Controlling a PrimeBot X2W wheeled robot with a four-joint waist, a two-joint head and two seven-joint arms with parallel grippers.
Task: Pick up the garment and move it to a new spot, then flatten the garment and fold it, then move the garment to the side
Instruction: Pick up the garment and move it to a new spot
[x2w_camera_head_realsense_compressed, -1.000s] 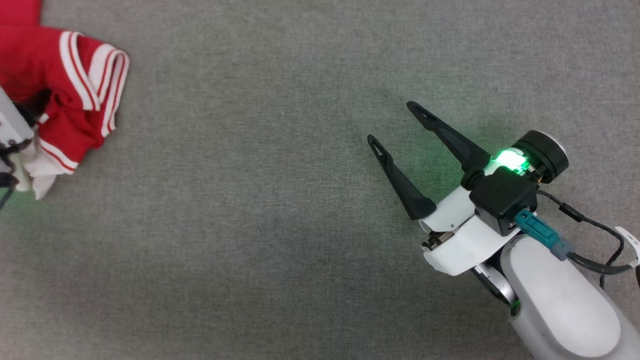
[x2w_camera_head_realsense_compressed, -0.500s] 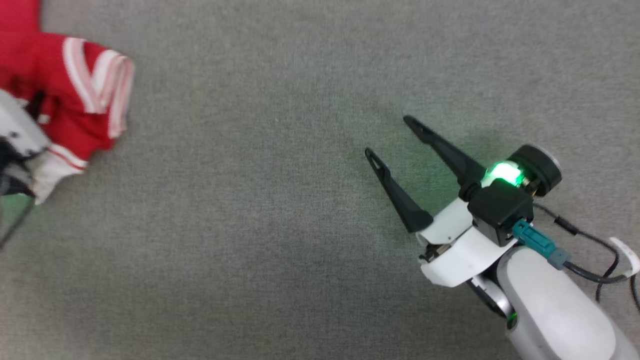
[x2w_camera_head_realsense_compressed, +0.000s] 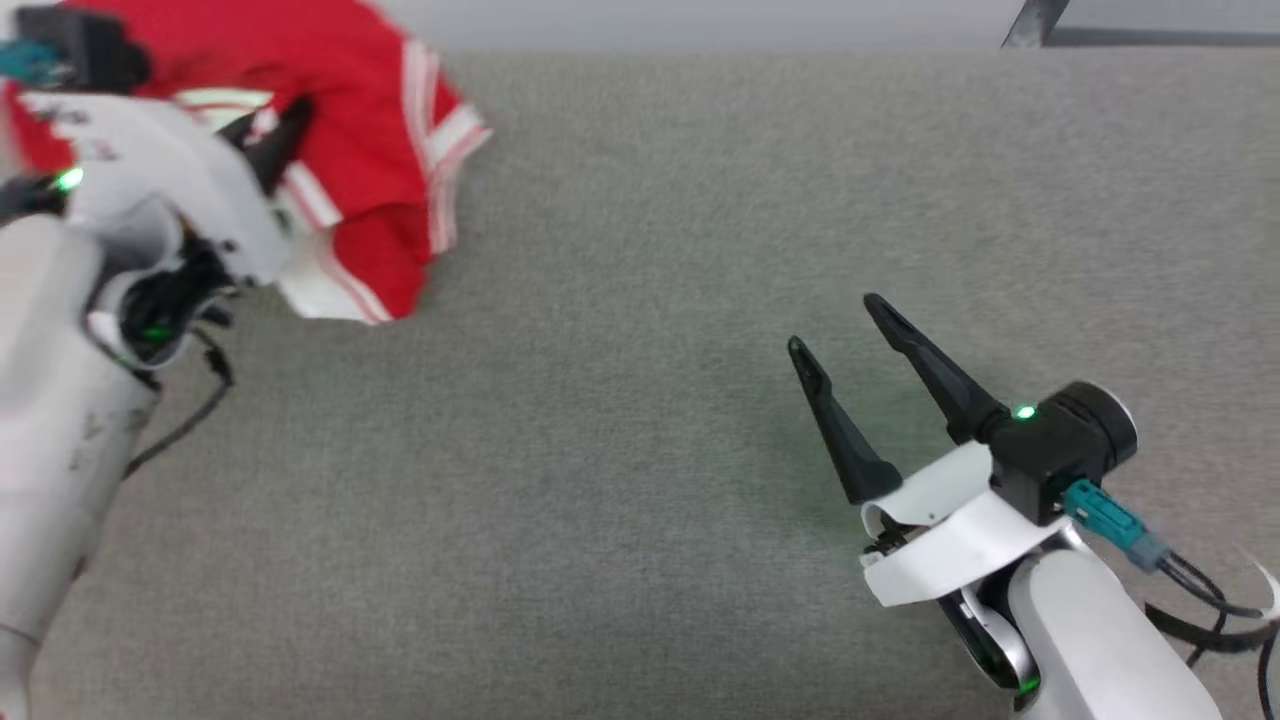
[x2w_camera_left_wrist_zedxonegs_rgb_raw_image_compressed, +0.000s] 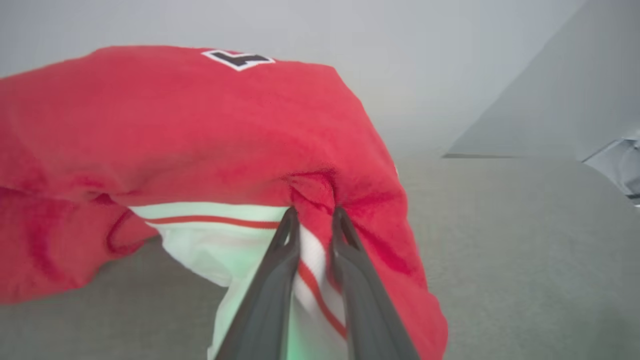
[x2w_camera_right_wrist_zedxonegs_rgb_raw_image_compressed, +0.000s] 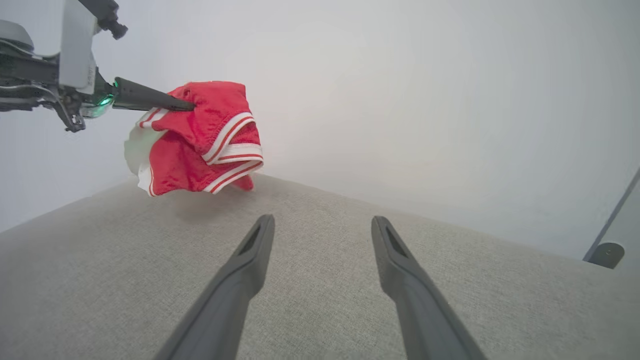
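The right gripper (x2w_camera_head_realsense_compressed: 835, 322) is seen closest. Its two dark fingers are held wide apart, and they are pointed low over the grey cloth top (x2w_camera_head_realsense_compressed: 600, 400), which is spread flat under them.

Well ahead of these jaws, and off to their left, the left gripper (x2w_camera_left_wrist_zedxonegs_rgb_raw_image_compressed: 312, 212) is held up above the top. Its jaws are squeezed tight on a fold of the red shirt (x2w_camera_left_wrist_zedxonegs_rgb_raw_image_compressed: 200, 125), just where the red cloth meets a white band with a red stripe. The shirt is bunched up and hung from these jaws. Red cloth is draped over and past the fingertips, and a white part is let down under the fingers. A small black-and-white patch (x2w_camera_left_wrist_zedxonegs_rgb_raw_image_compressed: 239, 59) is seen on the far top of the shirt. Whether the lowest fold is touching the top cannot be told.

Behind it all a pale wall (x2w_camera_right_wrist_zedxonegs_rgb_raw_image_compressed: 400, 100) is seen.
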